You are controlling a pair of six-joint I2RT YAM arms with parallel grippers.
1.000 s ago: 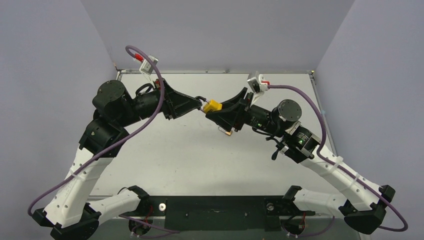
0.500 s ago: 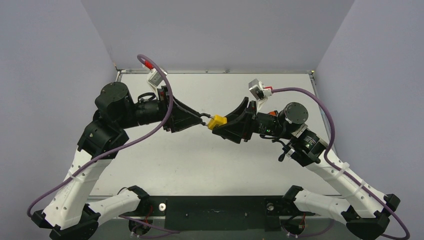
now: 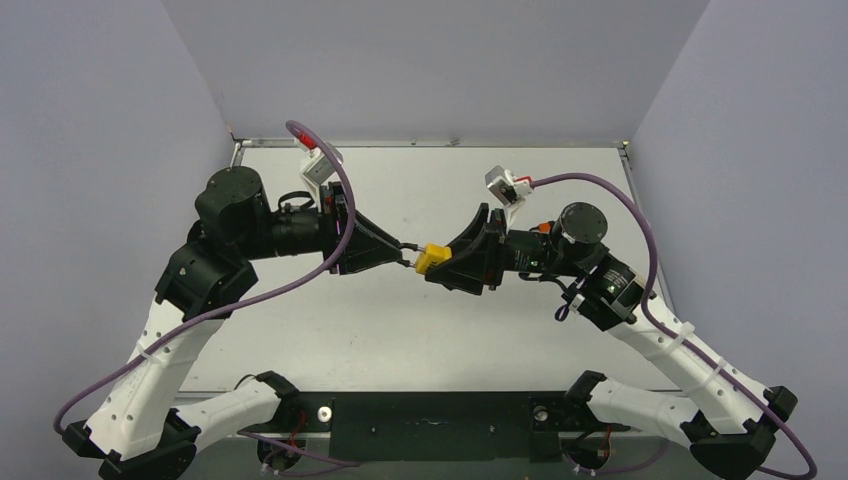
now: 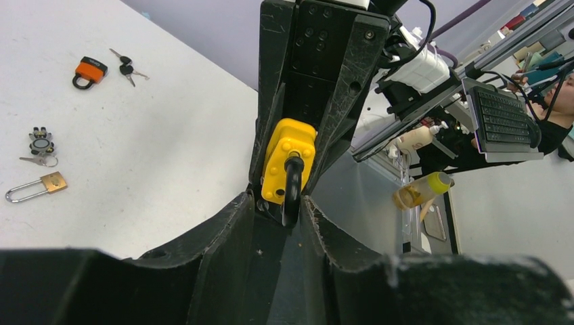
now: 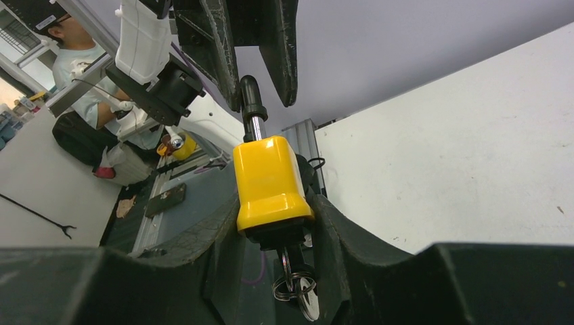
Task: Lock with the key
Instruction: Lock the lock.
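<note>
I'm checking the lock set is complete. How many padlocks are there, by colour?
yellow padlock: 1
orange padlock: 1
brass padlock: 1
Total: 3
The small dark item above the brass one is too small to identify, so it is not counted.

The top external camera is looking down from high above and behind the arm bases (image 3: 290,400), taking in the whole table (image 3: 420,340) from afar. The left wrist camera is sitting close behind the left pincer (image 4: 279,203), looking out along its fingers (image 4: 223,250) at the right pincer (image 4: 286,186); the right wrist camera is facing back the opposite way. All three are sharing the yellow padlock (image 3: 432,257) between the pincer tips.
</note>
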